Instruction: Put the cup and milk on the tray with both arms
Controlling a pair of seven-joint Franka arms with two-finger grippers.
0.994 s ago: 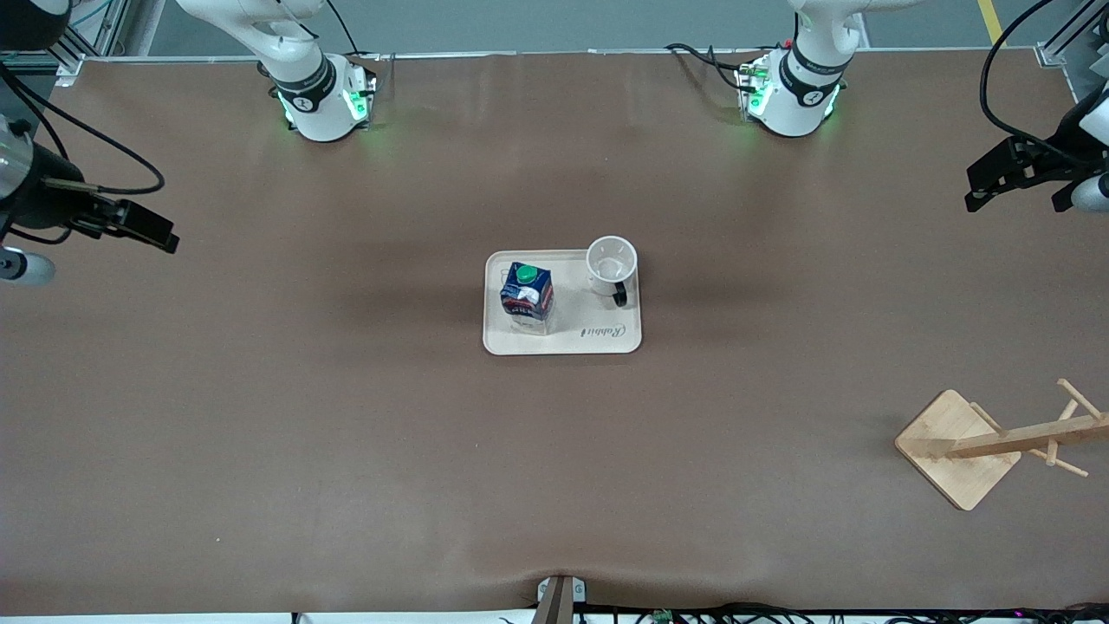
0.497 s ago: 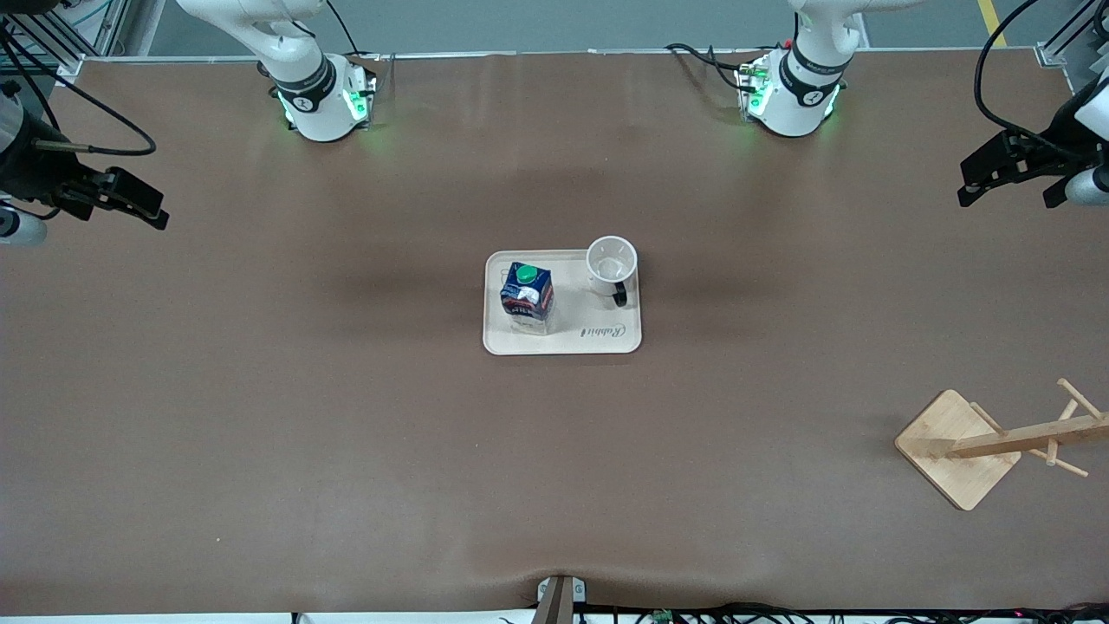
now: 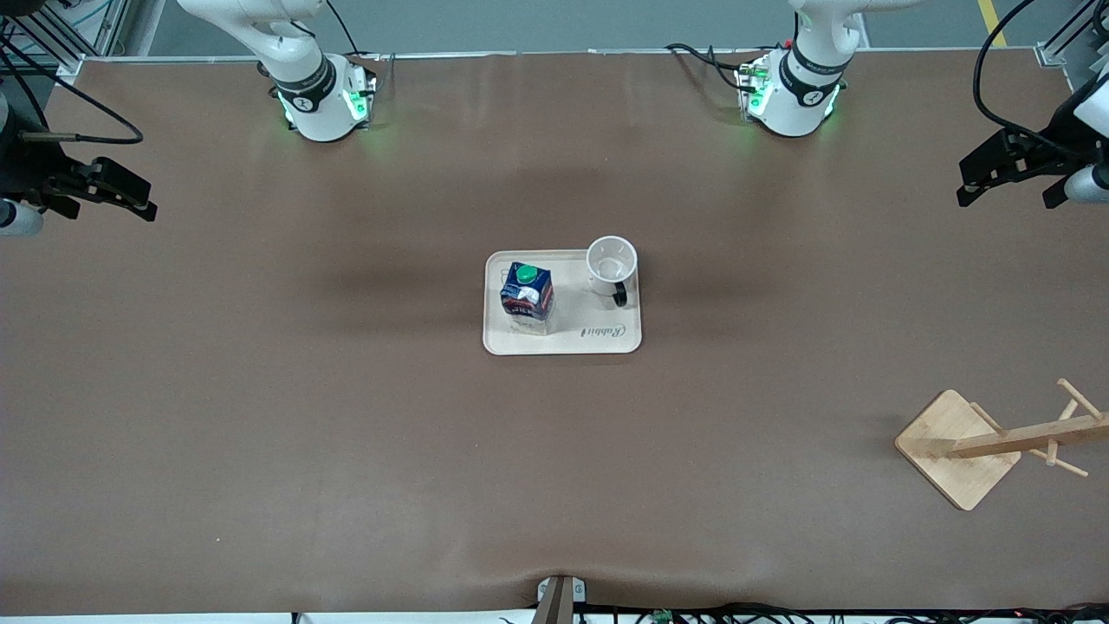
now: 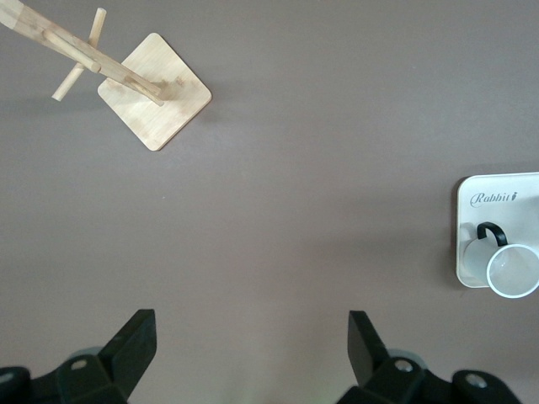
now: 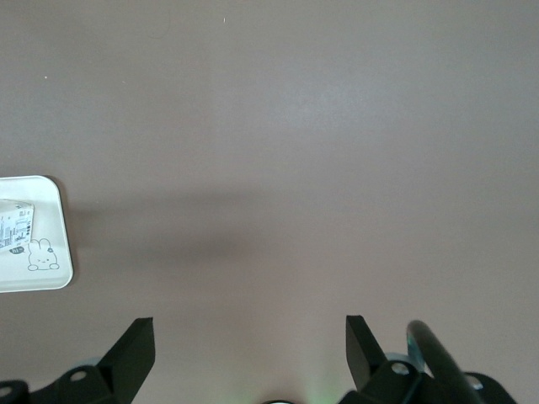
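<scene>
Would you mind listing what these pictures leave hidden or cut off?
- Front view: the cup shows only its rim and handle from above, so any drawing on its side is hidden.
- Left wrist view: the tray is cut by the frame edge, and the milk falls outside.
- Right wrist view: only a tray corner and the carton's base show; the cup is out of frame.

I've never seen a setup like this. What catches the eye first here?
A cream tray sits mid-table, carrying a blue milk carton and, beside it toward the left arm's end, a white cup. Both arms wait at the table's ends, left claw and right claw open and empty. A wooden rack stands nearer the camera.
</scene>
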